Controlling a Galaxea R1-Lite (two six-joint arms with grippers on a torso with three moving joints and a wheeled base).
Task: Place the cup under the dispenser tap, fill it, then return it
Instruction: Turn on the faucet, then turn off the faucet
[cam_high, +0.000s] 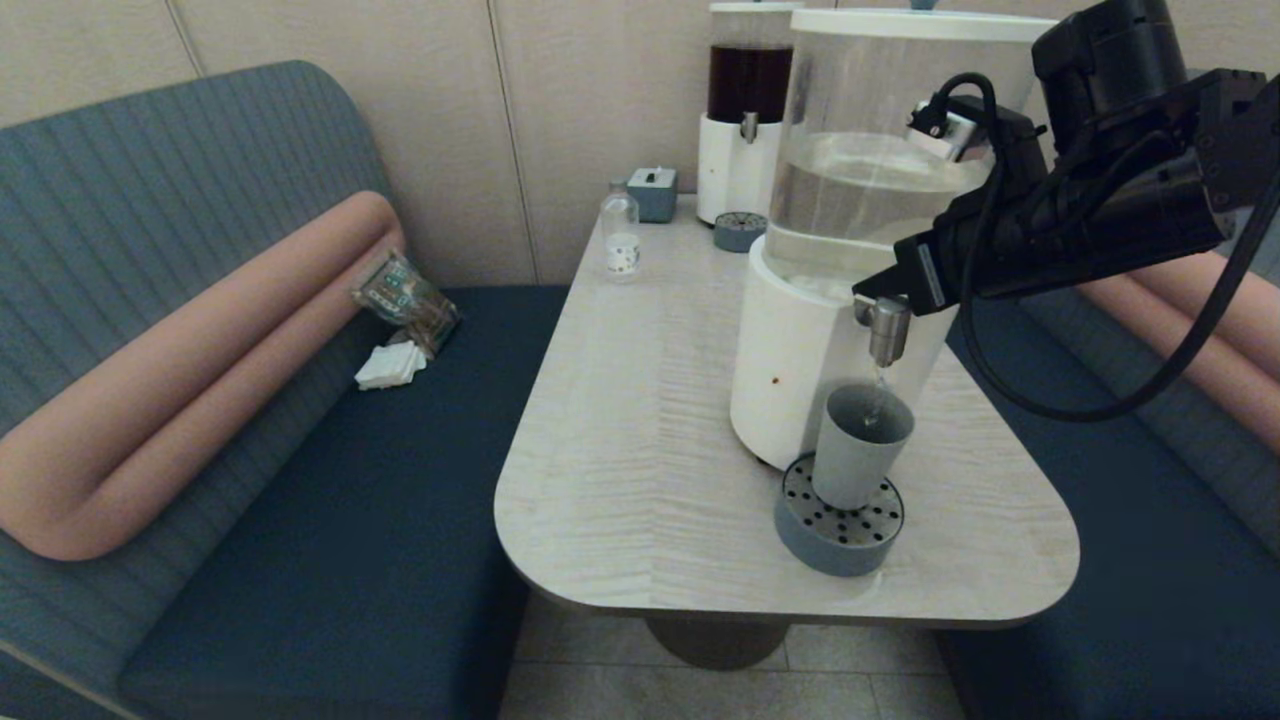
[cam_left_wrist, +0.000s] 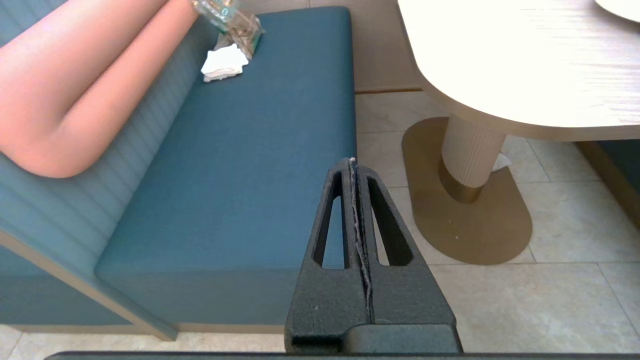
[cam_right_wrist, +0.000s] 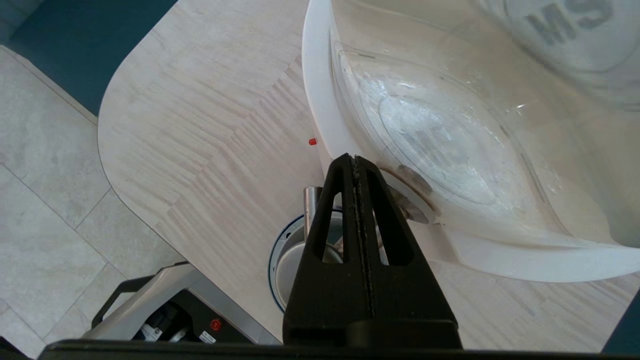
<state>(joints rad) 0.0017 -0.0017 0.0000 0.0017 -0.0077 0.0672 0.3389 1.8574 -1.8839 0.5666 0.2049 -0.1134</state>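
Observation:
The grey-blue cup (cam_high: 860, 445) stands upright on a round perforated drip tray (cam_high: 830, 545), directly below the steel dispenser tap (cam_high: 887, 330). A thin stream of clear liquid runs from the spout into the cup. My right gripper (cam_high: 872, 287) is shut, its joined tips resting against the top of the tap, at the front of the large white-based dispenser (cam_high: 790, 370). In the right wrist view the shut gripper (cam_right_wrist: 354, 159) covers most of the tap (cam_right_wrist: 311, 205) and the cup (cam_right_wrist: 290, 260). My left gripper (cam_left_wrist: 352, 162) is shut and empty, parked low over the bench edge and floor.
A dark-red-liquid dispenser (cam_high: 745, 120) with its small tray (cam_high: 739, 231), a grey box (cam_high: 653, 192) and a clear bottle (cam_high: 621, 235) stand at the table's far end. A packet (cam_high: 405, 295) and napkins (cam_high: 390, 365) lie on the left bench. The table pedestal (cam_left_wrist: 470, 155) is near the left gripper.

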